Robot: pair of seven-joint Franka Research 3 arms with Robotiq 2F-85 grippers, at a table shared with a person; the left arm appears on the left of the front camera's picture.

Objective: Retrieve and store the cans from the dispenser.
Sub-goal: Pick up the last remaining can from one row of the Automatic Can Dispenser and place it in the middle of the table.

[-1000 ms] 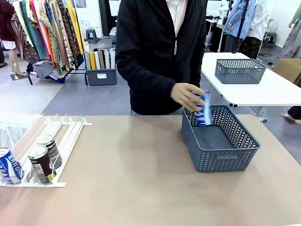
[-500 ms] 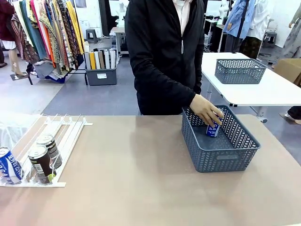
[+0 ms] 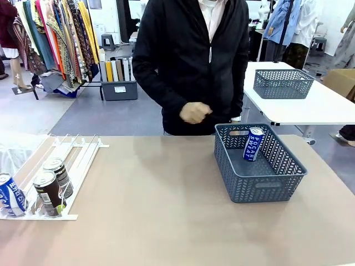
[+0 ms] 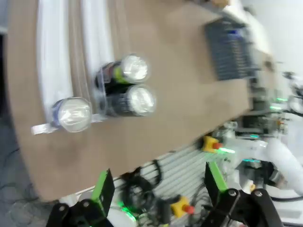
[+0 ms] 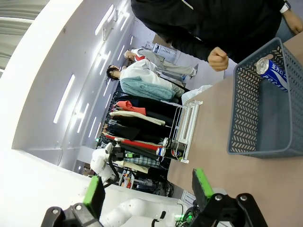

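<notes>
The left gripper (image 4: 158,184) hangs wide open and empty. Ahead of its fingers, at the stop end of the white dispenser (image 3: 77,151), stand one blue-and-white can (image 4: 72,113) and two dark cans (image 4: 135,99), which seem to touch, though this view is blurred. The right gripper (image 5: 147,189) also gapes and holds nothing. Farther ahead of it, the grey basket (image 3: 260,185) holds a tilted blue can (image 3: 253,144). Bare tan table (image 3: 155,210) lies between dispenser and basket. Beyond, the person's hand (image 3: 194,112) is closed.

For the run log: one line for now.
blue can in basket; dispenser holds three cans; hand empty; left gripper open; right gripper open
</notes>
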